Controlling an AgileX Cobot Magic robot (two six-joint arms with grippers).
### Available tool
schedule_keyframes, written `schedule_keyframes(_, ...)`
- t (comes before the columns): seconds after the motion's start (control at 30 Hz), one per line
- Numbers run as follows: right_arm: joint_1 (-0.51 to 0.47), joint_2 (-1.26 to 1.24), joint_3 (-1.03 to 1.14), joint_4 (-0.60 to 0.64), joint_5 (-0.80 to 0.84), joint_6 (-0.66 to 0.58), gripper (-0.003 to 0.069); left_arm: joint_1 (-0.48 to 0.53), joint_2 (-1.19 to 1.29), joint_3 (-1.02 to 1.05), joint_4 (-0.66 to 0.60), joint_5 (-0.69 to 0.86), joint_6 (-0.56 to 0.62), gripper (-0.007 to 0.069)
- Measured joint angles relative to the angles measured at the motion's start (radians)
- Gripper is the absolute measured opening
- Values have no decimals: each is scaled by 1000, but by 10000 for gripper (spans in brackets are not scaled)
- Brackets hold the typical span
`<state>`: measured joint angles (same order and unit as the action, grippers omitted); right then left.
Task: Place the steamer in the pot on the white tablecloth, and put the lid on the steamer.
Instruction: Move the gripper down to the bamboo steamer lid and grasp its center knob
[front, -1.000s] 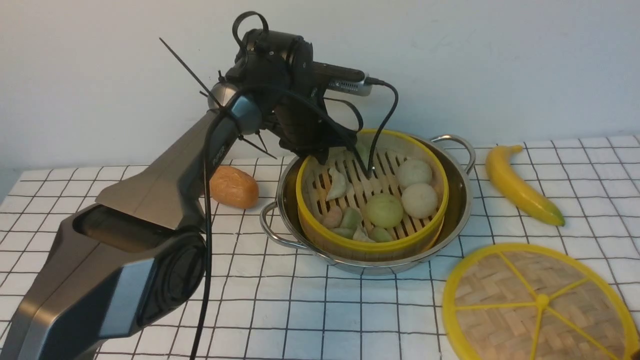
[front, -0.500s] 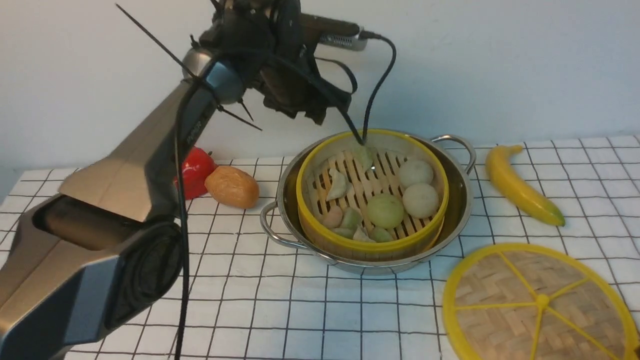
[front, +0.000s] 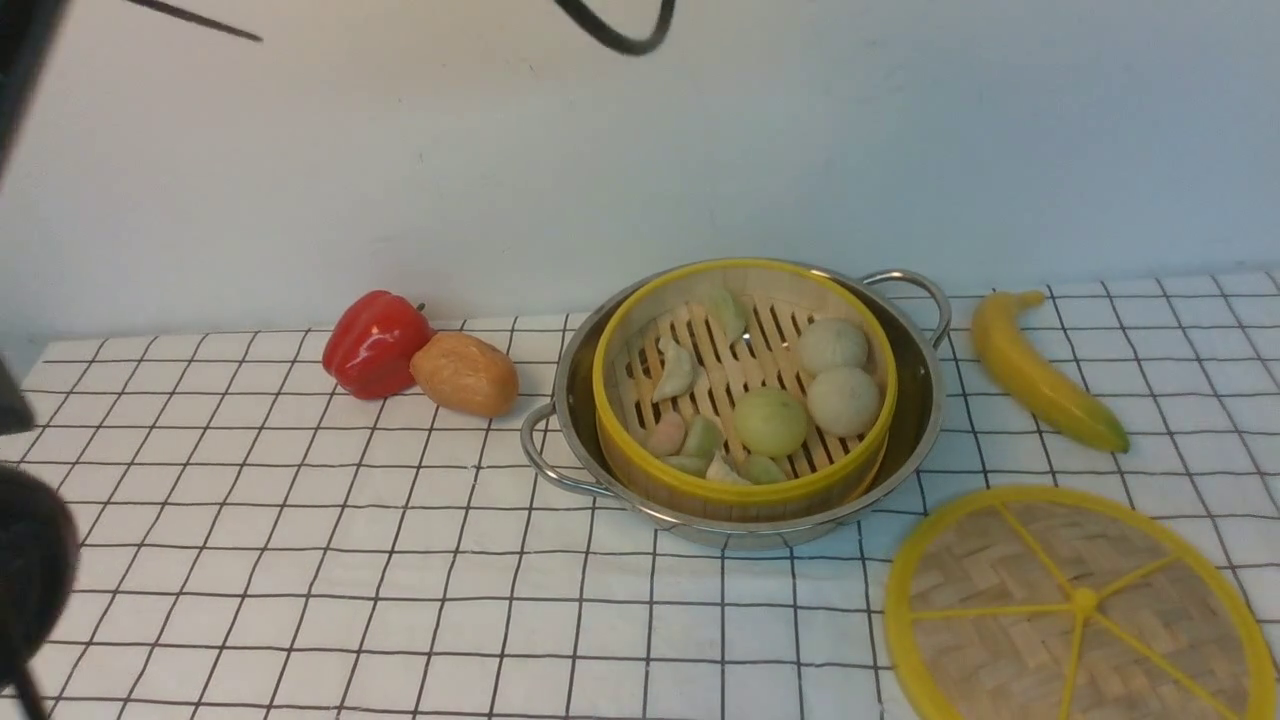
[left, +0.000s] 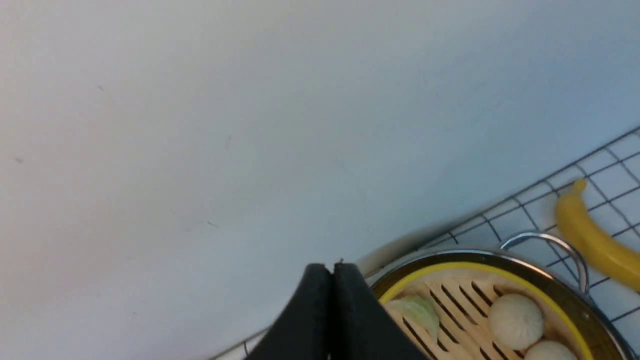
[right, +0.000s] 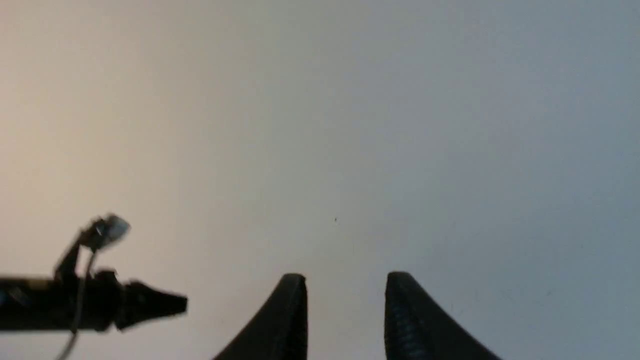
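The steamer (front: 745, 488), a bamboo basket with yellow rims holding buns and dumplings, sits inside the shiny pot (front: 918, 400) on the white tablecloth (front: 300, 560). The lid (front: 1080, 605), a flat woven disc with yellow spokes, lies on the cloth to the pot's front right, partly cut off by the frame. In the left wrist view my left gripper (left: 332, 267) is shut and empty, raised above the far side of the steamer (left: 458, 265) and pot (left: 558, 287). My right gripper (right: 345, 277) is open, holds nothing and faces the bare wall.
A red pepper (front: 375, 343) and a brown bread roll (front: 465, 374) lie left of the pot. A banana (front: 1040, 370) lies to its right. A dark part of the left arm (front: 30, 560) shows at the left edge. The wall stands close behind.
My left arm has risen from the steamer's far rim and left the front view, uncovering the pepper. Its gripper has gone from open to shut. Steamer, pot and lid have not moved.
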<state>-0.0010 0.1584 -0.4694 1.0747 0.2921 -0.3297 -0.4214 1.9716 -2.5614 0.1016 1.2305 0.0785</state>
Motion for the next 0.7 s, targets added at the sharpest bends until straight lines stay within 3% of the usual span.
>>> schedule_keyframes(0.17,0,262,-135,-85,307,-100,240,0,-153,53,8,0,32,-23)
schedule_keyframes(0.33,0,593,-249,-217,584,-91,240,0,-367,274,9,0,46,-23)
schedule_keyframes(0.5,0,844,-316,-378,664,-53,240,0,-566,560,10,0,48,-23)
schedule_keyframes(0.7,34,1039,-333,-588,622,75,240,0,-829,996,12,-54,49,-23)
